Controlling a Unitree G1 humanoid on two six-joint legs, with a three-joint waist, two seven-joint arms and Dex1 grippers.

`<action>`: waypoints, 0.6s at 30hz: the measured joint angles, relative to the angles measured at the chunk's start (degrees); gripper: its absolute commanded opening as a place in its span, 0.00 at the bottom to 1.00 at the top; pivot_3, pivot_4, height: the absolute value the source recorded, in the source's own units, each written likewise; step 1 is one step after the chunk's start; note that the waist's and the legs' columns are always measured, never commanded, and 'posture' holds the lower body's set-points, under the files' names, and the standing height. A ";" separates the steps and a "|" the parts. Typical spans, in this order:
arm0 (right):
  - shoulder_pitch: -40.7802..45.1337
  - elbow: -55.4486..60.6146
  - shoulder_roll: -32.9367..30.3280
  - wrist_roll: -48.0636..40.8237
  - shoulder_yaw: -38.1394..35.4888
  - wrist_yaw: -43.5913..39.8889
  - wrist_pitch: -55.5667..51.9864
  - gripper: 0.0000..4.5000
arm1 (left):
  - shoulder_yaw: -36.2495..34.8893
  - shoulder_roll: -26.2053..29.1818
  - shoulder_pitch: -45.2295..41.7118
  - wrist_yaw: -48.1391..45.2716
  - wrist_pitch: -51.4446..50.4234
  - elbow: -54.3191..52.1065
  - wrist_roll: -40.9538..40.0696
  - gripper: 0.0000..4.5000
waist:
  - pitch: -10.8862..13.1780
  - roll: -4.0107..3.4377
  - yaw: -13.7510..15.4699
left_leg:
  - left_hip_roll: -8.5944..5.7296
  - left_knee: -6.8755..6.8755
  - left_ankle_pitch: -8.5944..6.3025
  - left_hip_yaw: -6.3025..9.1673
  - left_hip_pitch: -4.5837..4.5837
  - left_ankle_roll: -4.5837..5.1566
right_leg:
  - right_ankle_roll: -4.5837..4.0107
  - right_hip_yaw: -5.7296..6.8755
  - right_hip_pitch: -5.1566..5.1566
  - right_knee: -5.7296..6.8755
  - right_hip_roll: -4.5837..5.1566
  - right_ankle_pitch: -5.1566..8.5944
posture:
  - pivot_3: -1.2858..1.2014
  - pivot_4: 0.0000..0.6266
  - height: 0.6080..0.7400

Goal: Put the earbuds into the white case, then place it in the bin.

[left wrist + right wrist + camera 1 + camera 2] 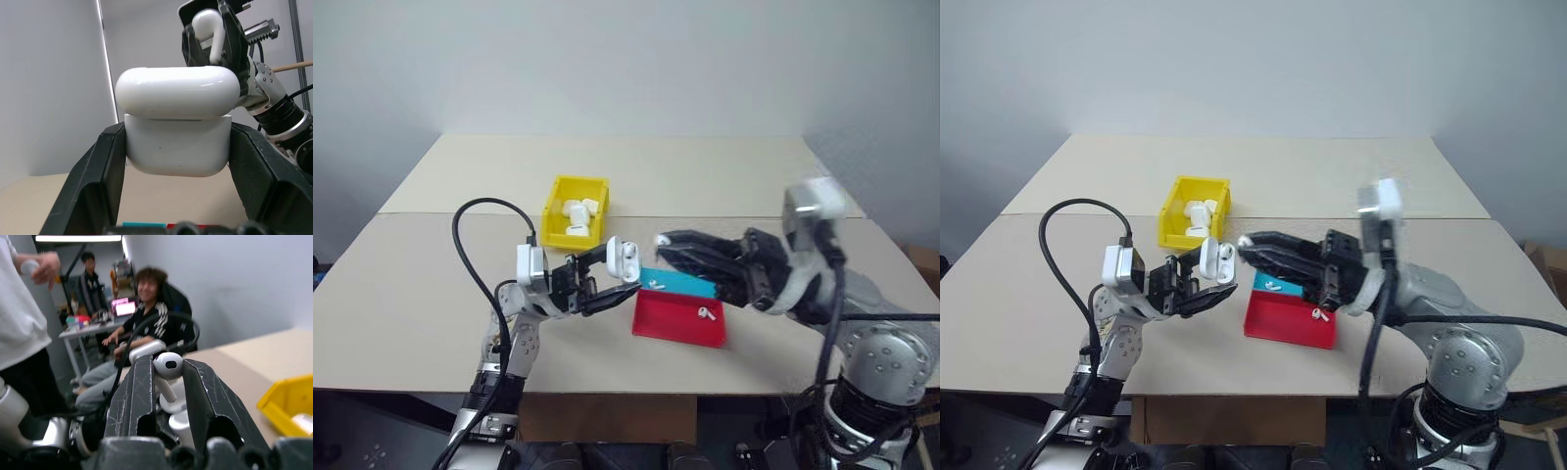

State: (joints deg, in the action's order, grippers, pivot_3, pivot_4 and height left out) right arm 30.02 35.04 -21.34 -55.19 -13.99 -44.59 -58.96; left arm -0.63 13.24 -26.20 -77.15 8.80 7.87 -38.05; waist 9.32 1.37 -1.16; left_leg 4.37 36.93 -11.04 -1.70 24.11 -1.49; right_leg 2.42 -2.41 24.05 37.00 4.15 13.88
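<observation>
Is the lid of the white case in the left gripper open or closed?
Open: the white case, held in the left gripper, has its lid flipped up, with a gap above the body.

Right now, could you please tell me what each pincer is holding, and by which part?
Left pincer: the white case, clamped by its lower body's two sides, lid free. Right pincer: one earbud, pinched at the head.

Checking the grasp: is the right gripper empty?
No, the right gripper is shut on an earbud, its head clamped between the two black fingers.
</observation>
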 measured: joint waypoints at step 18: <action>0.25 -2.99 -3.15 0.42 8.87 3.32 6.54 0.17 | -0.04 -0.20 1.63 0.30 0.08 -1.13 0.22 0.62 | 0.00 0.00 0.26 | 0.00 0.00 0.00 0.01 0.05 0.00 | 0.01 0.01 0.03 -0.05 0.00 0.00 | 0.52 0.24 1.00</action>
State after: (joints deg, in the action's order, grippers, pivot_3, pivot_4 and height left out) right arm 30.26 32.05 -24.48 -54.77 -5.11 -41.27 -52.41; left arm -0.67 13.04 -24.57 -76.85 8.88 6.74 -37.84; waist 9.32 1.38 -0.90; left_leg 4.37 36.94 -11.04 -1.69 24.16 -1.49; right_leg 2.43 -2.40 24.08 36.95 4.15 13.88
